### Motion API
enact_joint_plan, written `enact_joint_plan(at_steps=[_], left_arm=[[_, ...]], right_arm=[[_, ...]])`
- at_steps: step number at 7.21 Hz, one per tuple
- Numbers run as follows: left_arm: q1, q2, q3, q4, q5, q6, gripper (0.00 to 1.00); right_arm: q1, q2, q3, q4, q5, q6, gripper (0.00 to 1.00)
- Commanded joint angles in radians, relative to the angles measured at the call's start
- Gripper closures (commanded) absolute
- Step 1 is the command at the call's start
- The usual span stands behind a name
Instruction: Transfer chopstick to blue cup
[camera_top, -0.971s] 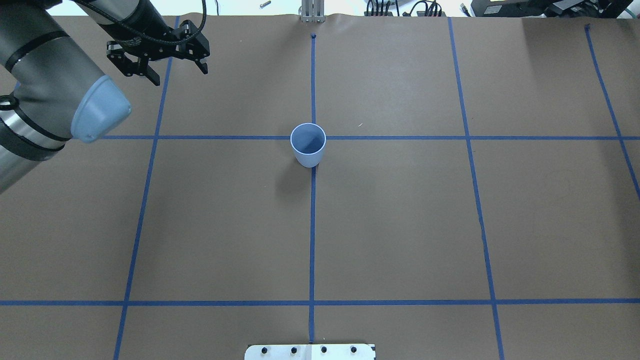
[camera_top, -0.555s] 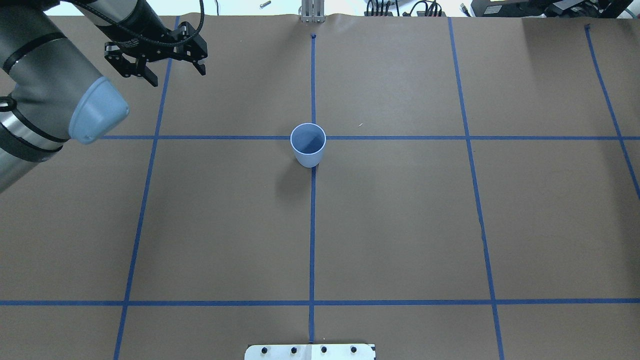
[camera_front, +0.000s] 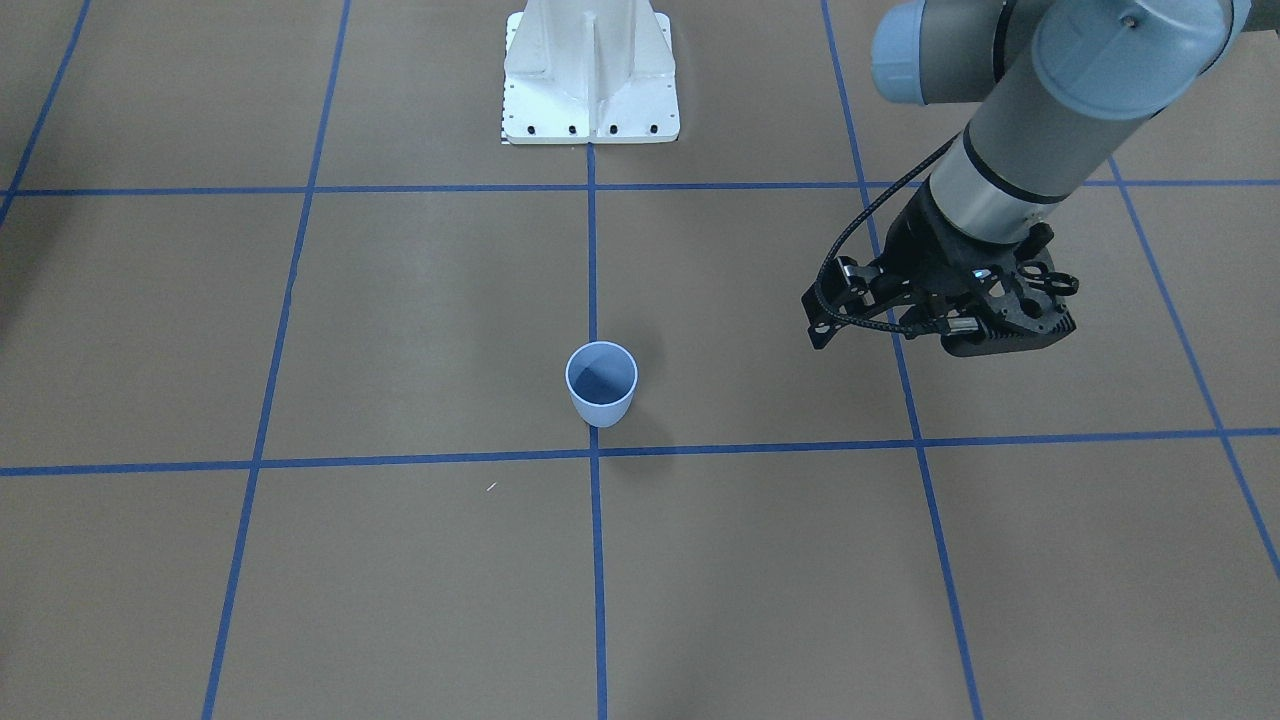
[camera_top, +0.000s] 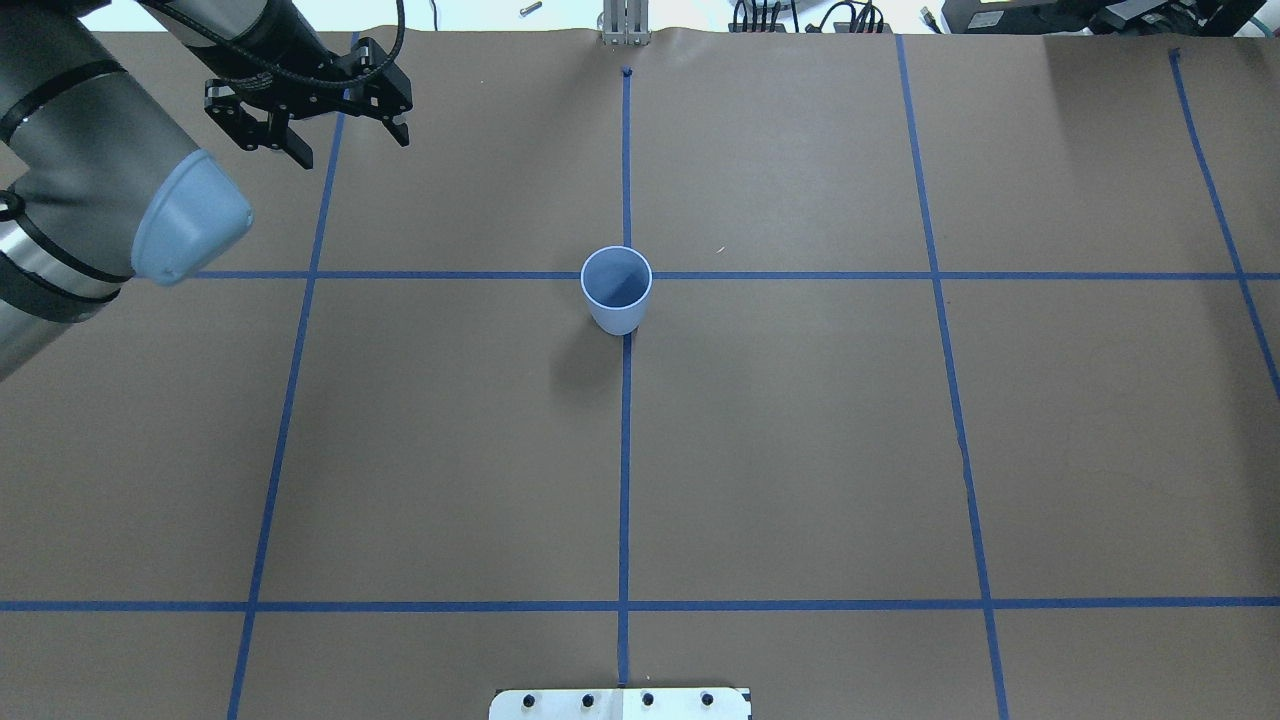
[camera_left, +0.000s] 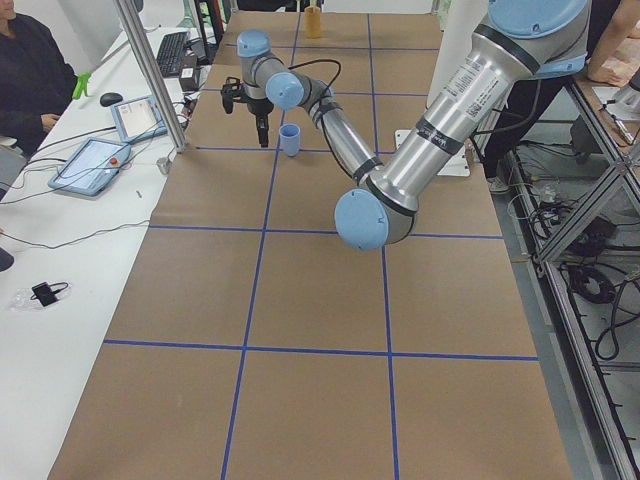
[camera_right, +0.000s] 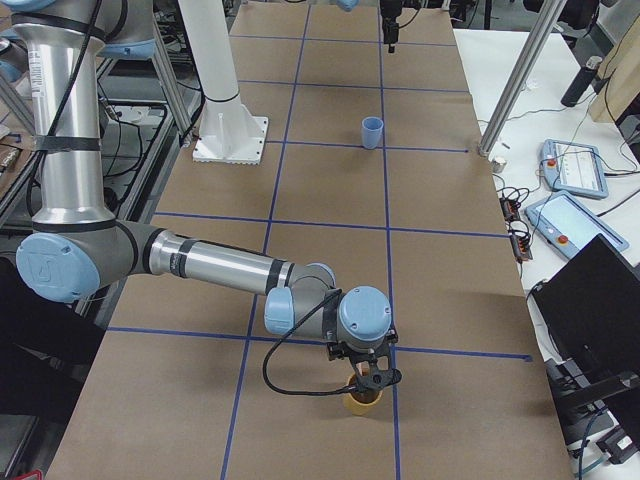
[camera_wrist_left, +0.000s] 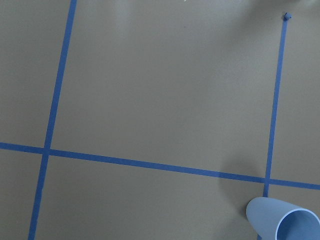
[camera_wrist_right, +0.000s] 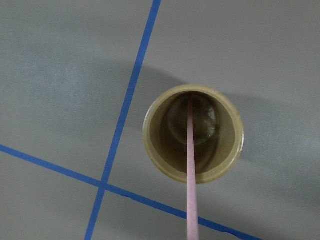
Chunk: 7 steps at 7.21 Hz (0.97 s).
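The light-blue plastic cup (camera_top: 616, 290) stood upright on the brown paper-covered bench (camera_top: 800, 450), at a crossing of two blue tape lines (camera_top: 450, 275). Its interior showed only its own blue wall and floor.

The olive-tan round cup (camera_wrist_right: 156, 142) stood upright, well apart from the blue cup, toward the end of the bench on the robot's right. It contained the thin pink chopstick (camera_wrist_right: 190, 165), so the task's thing was in the olive-tan cup and not in the blue cup.

In the right wrist view, the long axis of the chopstick ran almost straight up the frame. One end rested on the cup floor; the shaft crossed the near rim and left the frame at the bottom edge.

The right tool (camera_right: 366, 380) hung directly over the olive-tan cup. Whether its fingers were apart, together or clamped on the chopstick cannot be told from these views.

The left tool (camera_top: 350, 140) hung above the bench, beyond the blue cup from the robot's base and off to the robot's left, well apart from it. Its fingers were spread apart and held nothing.
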Motion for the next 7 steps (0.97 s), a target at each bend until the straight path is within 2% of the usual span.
enact_joint_plan(at_steps=[1, 2, 3, 5, 7], left_arm=[[-0.001, 0.000, -0.003, 0.001, 0.000, 0.000, 0.02], [-0.001, 0.000, -0.003, 0.001, 0.000, 0.000, 0.02], [-0.001, 0.000, -0.003, 0.000, 0.000, 0.000, 0.02], [-0.001, -0.001, -0.003, 0.000, 0.000, 0.000, 0.02], [-0.001, -0.001, -0.005, 0.001, 0.000, 0.000, 0.02]], right_arm=[[-0.002, 0.005, -0.011, 0.000, 0.001, 0.004, 0.15], [-0.003, 0.005, -0.013, 0.000, 0.001, 0.003, 0.39], [-0.003, 0.005, -0.013, 0.000, -0.001, 0.004, 0.45], [-0.003, 0.005, -0.010, 0.000, 0.002, 0.029, 0.71], [-0.003, 0.003, -0.010, 0.002, 0.001, 0.031, 0.82]])
